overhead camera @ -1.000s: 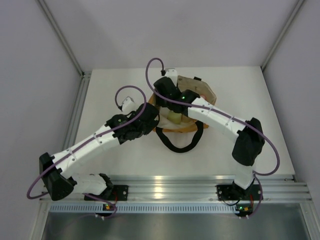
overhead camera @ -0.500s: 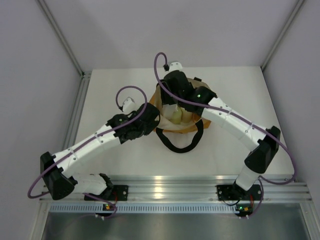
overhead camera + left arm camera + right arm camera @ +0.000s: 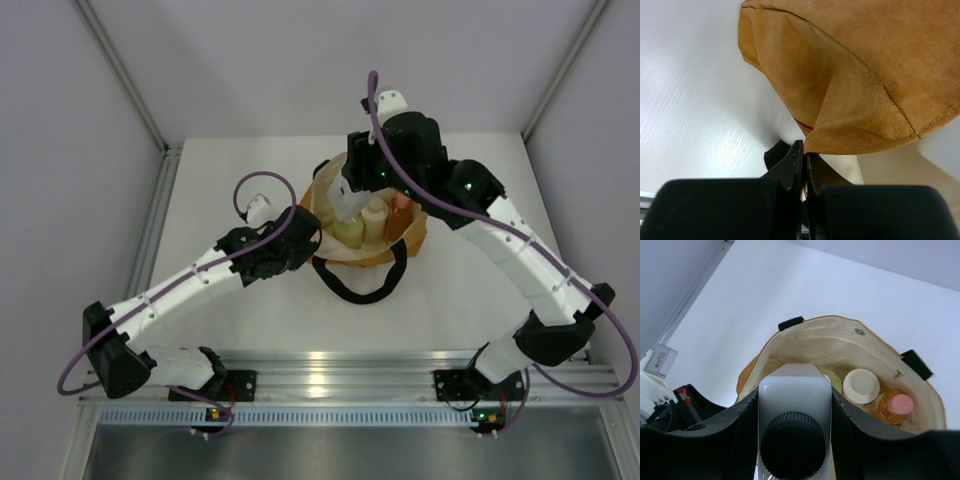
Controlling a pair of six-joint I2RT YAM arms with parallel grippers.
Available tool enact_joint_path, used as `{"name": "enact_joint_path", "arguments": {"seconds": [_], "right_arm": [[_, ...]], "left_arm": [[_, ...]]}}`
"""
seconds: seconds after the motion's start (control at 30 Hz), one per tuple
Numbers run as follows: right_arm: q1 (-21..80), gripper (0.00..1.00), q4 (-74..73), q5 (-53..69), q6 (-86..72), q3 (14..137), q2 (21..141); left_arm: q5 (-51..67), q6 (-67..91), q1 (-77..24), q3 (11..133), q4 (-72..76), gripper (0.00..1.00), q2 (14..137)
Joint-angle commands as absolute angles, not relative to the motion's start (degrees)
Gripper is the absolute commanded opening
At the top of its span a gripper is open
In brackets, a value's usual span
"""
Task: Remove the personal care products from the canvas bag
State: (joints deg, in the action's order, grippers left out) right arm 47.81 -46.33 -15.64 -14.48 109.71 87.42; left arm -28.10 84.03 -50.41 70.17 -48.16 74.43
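The mustard-tan canvas bag [image 3: 412, 238] stands open mid-table, its cream lining [image 3: 815, 340] showing. My right gripper [image 3: 350, 196] [image 3: 795, 402] is shut on the white bottle with the dark cap [image 3: 795, 390] [image 3: 347, 204] and holds it above the bag's left side. In the bag stand the yellow-green bottle [image 3: 348, 232] [image 3: 834, 381], the cream-beige wide-capped bottle [image 3: 375, 216] [image 3: 862, 385] and the orange bottle with the pink cap [image 3: 401, 208] [image 3: 900, 404]. My left gripper [image 3: 308, 240] [image 3: 804, 150] is shut on the bag's left rim [image 3: 865, 75].
The bag's black loop handle [image 3: 362, 290] lies on the white table in front of the bag. Black handle tabs [image 3: 790, 322] sit on the bag's rim. Grey walls and a metal rail [image 3: 155, 215] bound the table at the left and back.
My right gripper has risen out of the bag with the white bottle in it, uncovering the other three bottles. The left gripper has kept its hold on the rim.
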Motion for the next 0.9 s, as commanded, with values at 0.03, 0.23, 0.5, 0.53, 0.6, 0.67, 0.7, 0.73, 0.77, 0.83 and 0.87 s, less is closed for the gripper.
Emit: {"name": "enact_joint_path", "arguments": {"seconds": [0.03,0.23,0.5,0.53,0.6,0.67,0.7,0.73,0.77,0.83,0.87], "right_arm": [[43.78,0.0,-41.39,-16.35,-13.45,117.67,80.51],[36.93,0.0,-44.46,-16.08,-12.83,121.55,78.49],[22.26,0.0,-46.4,-9.95,-12.48,122.25,75.32],[21.11,0.0,-46.93,-9.06,-12.65,122.69,75.24],[19.35,0.0,-47.81,-7.39,-13.18,123.48,75.06],[19.42,0.0,-48.51,-6.86,-12.92,123.31,74.45],[19.42,0.0,-48.69,-6.94,-12.75,123.14,73.4],[19.34,0.0,-48.95,-7.55,-12.48,122.35,72.78],[19.34,0.0,-49.56,-9.99,-11.44,121.82,72.08],[19.34,0.0,-50.1,-13.96,-10.29,118.85,70.06],[19.34,0.0,-50.1,-16.5,-9.07,117.18,69.27]], "left_arm": [[-27.95,83.67,-50.62,71.81,-49.13,0.0,74.88],[-27.25,83.76,-50.63,71.81,-49.13,0.0,74.97],[-27.07,82.79,-50.62,72.25,-49.13,0.0,75.06],[-26.98,82.71,-50.62,72.25,-49.13,0.0,75.06],[-26.98,82.71,-50.62,72.16,-49.04,0.0,75.15],[-26.98,82.44,-50.62,72.42,-49.13,0.0,75.23],[-26.98,82.35,-50.54,72.6,-49.04,0.0,75.32],[-27.16,82.09,-50.54,72.77,-49.13,0.0,75.32],[-27.16,81.92,-50.54,73.03,-49.13,0.0,75.32],[-27.16,81.65,-50.54,73.56,-49.13,0.0,75.23],[-27.16,81.56,-50.54,73.74,-49.04,0.0,75.15]]}}
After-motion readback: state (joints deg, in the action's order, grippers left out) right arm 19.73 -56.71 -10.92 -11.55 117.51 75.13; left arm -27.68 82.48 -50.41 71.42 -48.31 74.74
